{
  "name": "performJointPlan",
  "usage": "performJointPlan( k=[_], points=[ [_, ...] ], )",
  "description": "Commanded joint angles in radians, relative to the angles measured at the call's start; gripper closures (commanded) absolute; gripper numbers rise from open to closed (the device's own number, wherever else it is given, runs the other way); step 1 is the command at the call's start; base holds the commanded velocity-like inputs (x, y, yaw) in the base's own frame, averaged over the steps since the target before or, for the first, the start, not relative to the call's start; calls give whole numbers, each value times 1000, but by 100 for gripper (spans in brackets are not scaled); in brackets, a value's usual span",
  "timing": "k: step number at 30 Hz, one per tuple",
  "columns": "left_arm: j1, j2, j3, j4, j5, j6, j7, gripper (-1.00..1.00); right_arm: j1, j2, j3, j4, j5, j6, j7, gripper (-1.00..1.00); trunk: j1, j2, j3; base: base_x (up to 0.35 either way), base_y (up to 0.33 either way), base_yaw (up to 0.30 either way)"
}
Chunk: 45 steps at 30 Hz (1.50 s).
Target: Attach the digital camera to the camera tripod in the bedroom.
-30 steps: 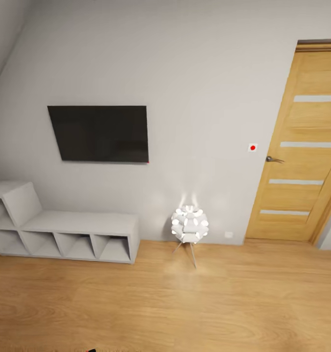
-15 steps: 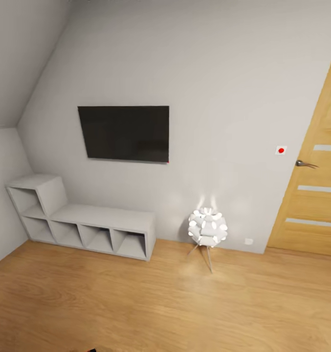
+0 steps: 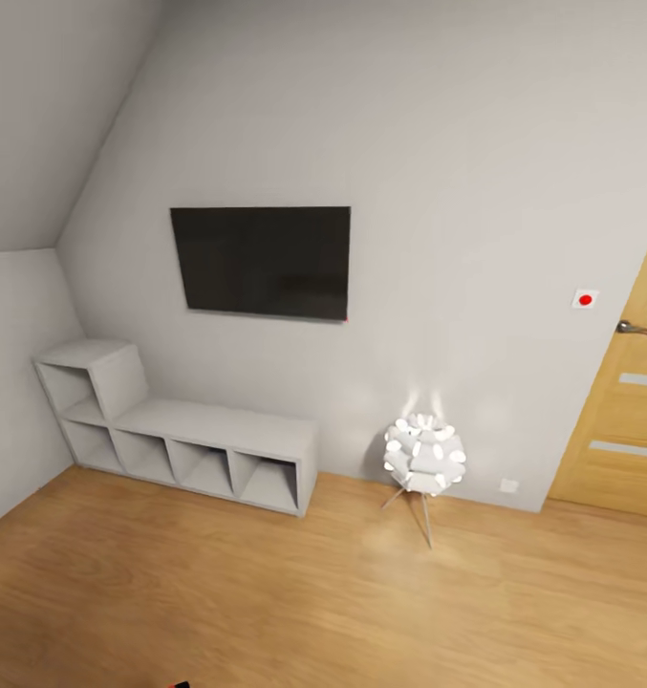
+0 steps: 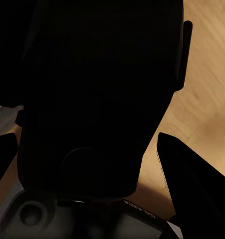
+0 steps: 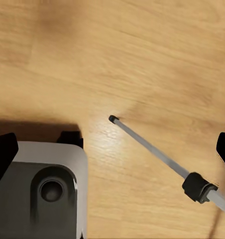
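Close between left tool [image 4: 87,144] fingers, digital camera [image 4: 97,89] pinched, right tool [image 5: 112,149] spread, tripod leg [image 5: 162,157] between.

Both arms low, grippers seen from the wrist cameras.
Left gripper [image 4: 87,135]: its two dark fingers [image 4: 192,184] stand on either side of a bulky black body, the digital camera [image 4: 102,74], which spans the gap between them; the jaws look closed against it. Right gripper [image 5: 118,137]: pointed down at the floor, jaws spread wide with a thin grey tripod leg between them, one dark fingertip [image 5: 2,154] at each side of the view, grey wrist housing [image 5: 42,189] beneath.
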Motion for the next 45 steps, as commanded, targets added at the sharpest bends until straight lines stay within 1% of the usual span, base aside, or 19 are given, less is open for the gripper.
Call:
performJointPlan(
  k=[1, 27, 36, 45],
  points=[
    [0, 0, -9, -1, 6, -2, 4, 100, -2, -1, -9, 3, 9, -7, 2, -100, 1, -1, -2, 306, 0, 5],
    [0, -3, -10, -4, 4, -1, 3, 100, -2, -1, -9, 3, 8, -6, 2, -100, 1, -1, -2, 314, 0, 0],
    [0, -4, -10, -3, 4, -2, 5, 100, -2, 0, -10, 3, 2, -7, 1, -100, 1, -1, -2, 52, 0, -27],
    [0, -4, -9, -4, 4, -5, 8, 100, -2, 2, -10, 3, 1, -9, 1, -100, 1, -1, -2, 2, 0, -247]
  ],
)
